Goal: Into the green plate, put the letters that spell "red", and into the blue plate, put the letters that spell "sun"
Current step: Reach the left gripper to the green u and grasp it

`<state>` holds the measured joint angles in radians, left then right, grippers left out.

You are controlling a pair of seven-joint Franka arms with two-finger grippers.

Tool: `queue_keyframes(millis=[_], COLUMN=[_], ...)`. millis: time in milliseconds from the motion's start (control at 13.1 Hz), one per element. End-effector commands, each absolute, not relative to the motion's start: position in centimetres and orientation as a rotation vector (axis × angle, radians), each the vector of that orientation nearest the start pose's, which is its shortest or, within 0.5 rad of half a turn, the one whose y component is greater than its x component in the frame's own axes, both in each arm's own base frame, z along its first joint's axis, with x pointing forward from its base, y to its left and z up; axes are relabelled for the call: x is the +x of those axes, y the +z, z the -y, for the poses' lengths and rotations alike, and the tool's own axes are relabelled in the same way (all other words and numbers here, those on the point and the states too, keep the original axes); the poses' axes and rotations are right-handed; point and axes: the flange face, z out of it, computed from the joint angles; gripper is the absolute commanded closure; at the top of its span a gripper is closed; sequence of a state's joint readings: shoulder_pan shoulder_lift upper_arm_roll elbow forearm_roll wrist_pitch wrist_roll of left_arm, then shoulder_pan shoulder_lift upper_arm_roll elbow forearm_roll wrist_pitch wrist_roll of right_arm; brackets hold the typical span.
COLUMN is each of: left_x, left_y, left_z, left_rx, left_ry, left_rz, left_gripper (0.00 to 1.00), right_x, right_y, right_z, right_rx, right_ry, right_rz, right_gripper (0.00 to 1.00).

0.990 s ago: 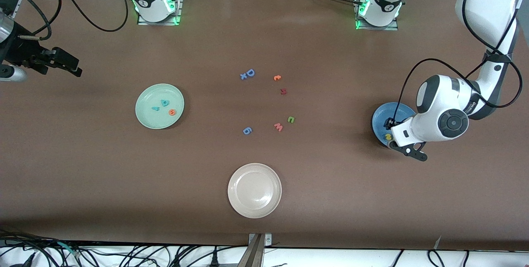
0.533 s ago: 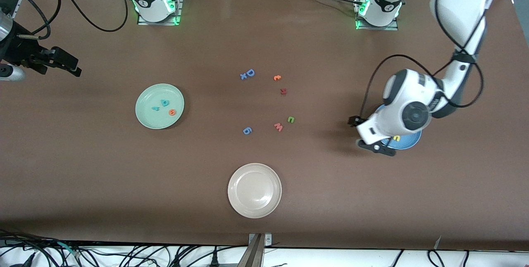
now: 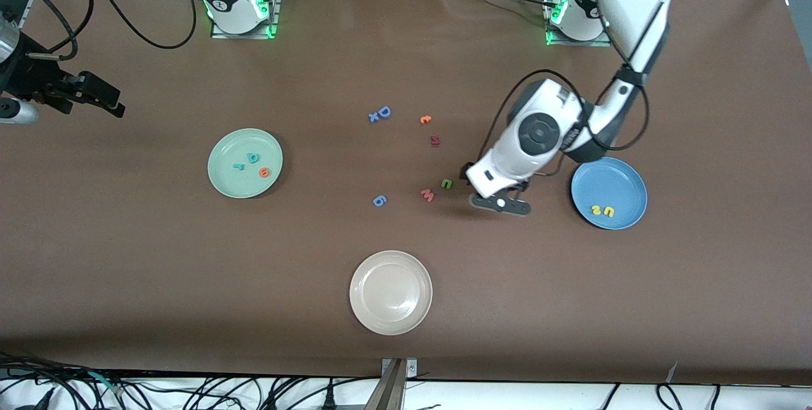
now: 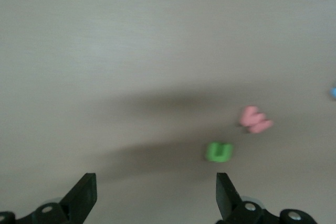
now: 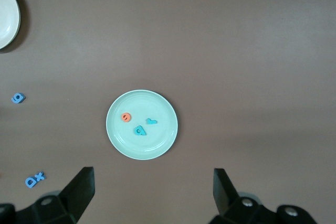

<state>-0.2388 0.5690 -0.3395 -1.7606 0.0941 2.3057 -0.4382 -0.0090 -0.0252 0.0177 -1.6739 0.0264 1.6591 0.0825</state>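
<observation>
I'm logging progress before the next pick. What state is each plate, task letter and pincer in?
green plate: holds teal r, teal d, orange e.
blue plate: holds yellow s, yellow u.
green n: loose on the table, beside pink w.
off-white plate: empty.
left pincer: open, empty, over the table beside green n.
right pincer: open, empty, waiting.

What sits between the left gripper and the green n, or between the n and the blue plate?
Nothing visible blocks the left gripper from the green n; the pink w lies just beside it. Only that gripper hangs over the bare table toward the blue plate.
</observation>
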Motion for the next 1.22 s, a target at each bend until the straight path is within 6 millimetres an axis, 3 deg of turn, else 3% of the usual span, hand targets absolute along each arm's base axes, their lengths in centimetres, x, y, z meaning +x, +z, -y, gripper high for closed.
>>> queue_keyframes(millis=[0,381,685,1142], left_x=[55.3,54.5,54.3,53.6], left_y=[23.7,19.4,18.3,17.5], left_z=[37.6,39.0,39.2,40.8], left_rx=[-3.270,-3.164,-3.155,-3.152], left_ry=[0.018,-0.101,-0.086,-0.081], left_rz=[-0.218,-0.295,-0.309,-0.340], left_gripper=[0.00,0.02,0.03,0.07], right_x=[55.1,55.1,55.1,55.1], right_y=[60.5,60.5,60.6,60.6], right_z=[-0.7,-0.8,-0.8,-0.8], right_rx=[-3.126,-3.126,-3.126,-3.126], right_ry=[-0.011,-0.011,-0.013,-0.013], right_rz=[-0.121,-0.121,-0.121,-0.121], right_gripper=[0.00,0.00,0.00,0.00])
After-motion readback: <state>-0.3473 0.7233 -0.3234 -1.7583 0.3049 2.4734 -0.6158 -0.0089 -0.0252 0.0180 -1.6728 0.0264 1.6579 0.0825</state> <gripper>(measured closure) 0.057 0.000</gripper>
